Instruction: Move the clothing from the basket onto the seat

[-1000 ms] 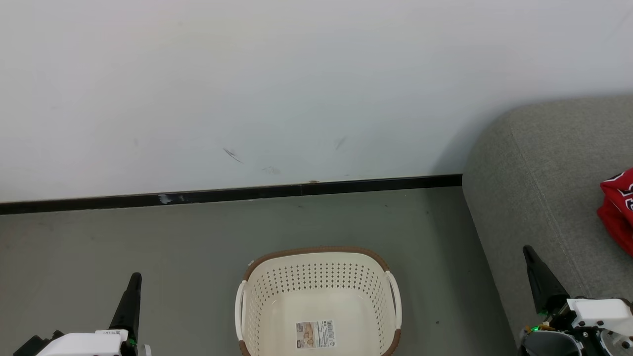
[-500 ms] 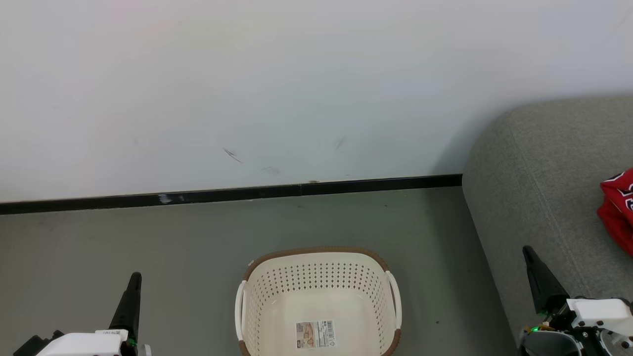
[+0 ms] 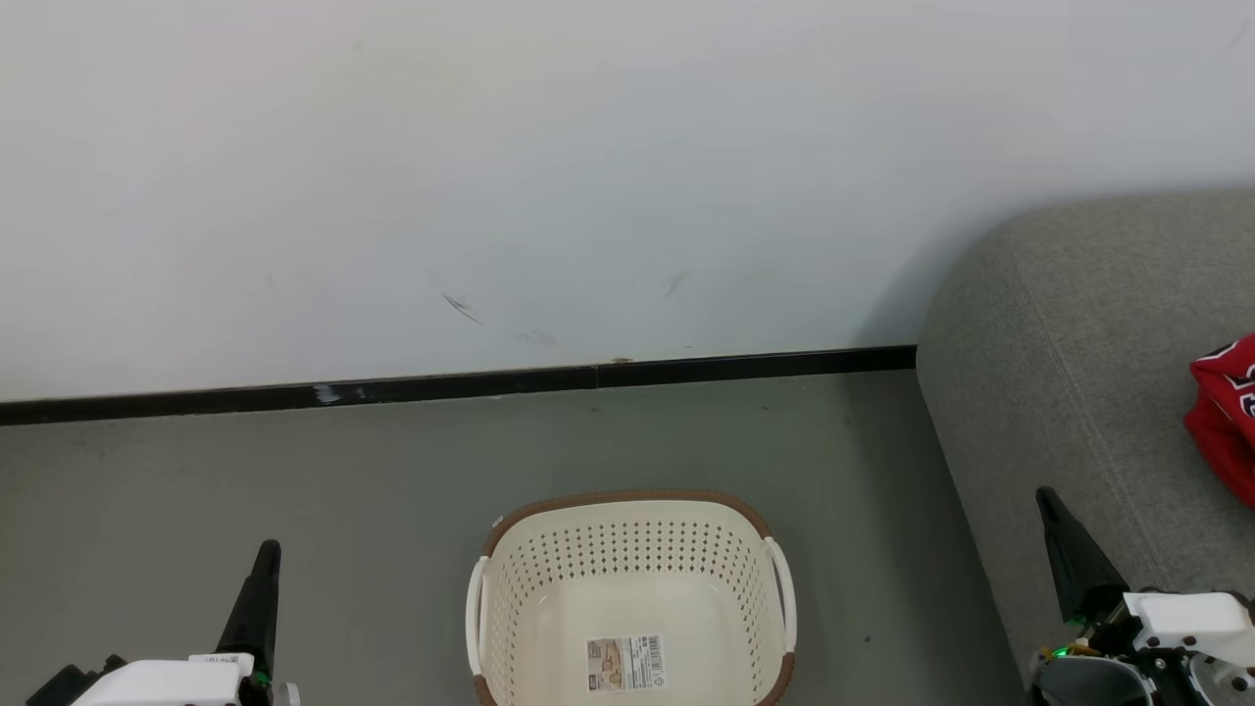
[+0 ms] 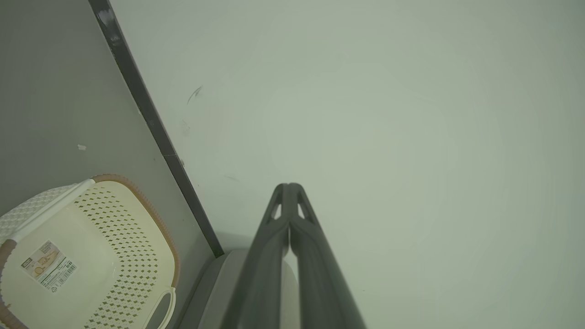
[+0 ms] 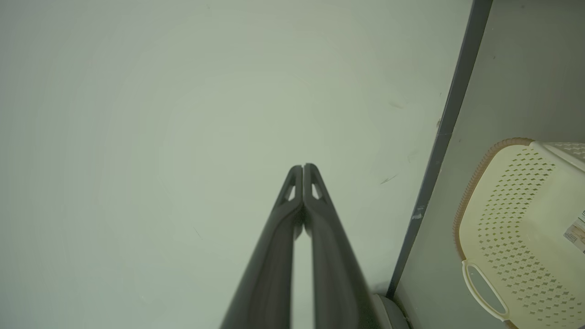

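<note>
The left claw [image 3: 267,551] is resting shut and empty left of the basket [image 3: 627,502], and the right claw [image 3: 1047,496] is resting shut and empty to its right. The basket is looking empty, showing just a sticker [image 3: 626,663]. Reaching in now could be bumping this light basket over, I think. The red clothes [image 3: 1226,412] are lying on the sofa [image 3: 1069,343], right of the basket. The basket is standing on grey floor [image 3: 294,471]. Behind it, a black strip [image 3: 441,384] is running under a white wall [image 3: 588,147].
</note>
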### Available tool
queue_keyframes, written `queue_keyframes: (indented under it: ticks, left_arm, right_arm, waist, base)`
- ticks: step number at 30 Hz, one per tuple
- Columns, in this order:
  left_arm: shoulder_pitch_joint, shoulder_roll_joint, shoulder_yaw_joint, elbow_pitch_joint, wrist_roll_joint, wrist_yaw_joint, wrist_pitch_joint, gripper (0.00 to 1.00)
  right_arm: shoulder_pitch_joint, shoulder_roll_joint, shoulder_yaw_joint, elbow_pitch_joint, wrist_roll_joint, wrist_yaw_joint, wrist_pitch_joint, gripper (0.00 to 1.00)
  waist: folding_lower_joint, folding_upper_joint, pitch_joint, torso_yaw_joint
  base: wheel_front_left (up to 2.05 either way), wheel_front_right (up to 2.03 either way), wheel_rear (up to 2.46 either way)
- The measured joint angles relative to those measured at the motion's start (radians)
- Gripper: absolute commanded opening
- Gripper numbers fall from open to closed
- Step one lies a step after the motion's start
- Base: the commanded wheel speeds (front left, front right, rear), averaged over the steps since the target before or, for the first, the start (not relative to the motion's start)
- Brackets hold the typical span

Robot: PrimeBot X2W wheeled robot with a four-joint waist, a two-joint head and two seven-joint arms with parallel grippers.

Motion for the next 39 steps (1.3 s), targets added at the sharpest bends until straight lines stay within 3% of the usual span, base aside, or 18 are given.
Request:
queue_keyframes:
  ticks: [39]
  left_arm:
    - [0.0, 0.0, 0.0, -0.001, 0.0, 0.0, 0.0, 0.0]
  right_arm:
    - [0.0, 0.002, -0.005, 0.0, 0.0, 0.0, 0.007, 0.0]
  waist:
    - [0.0, 0.0, 0.0, 0.0]
  base:
    - [0.0, 0.0, 0.0]
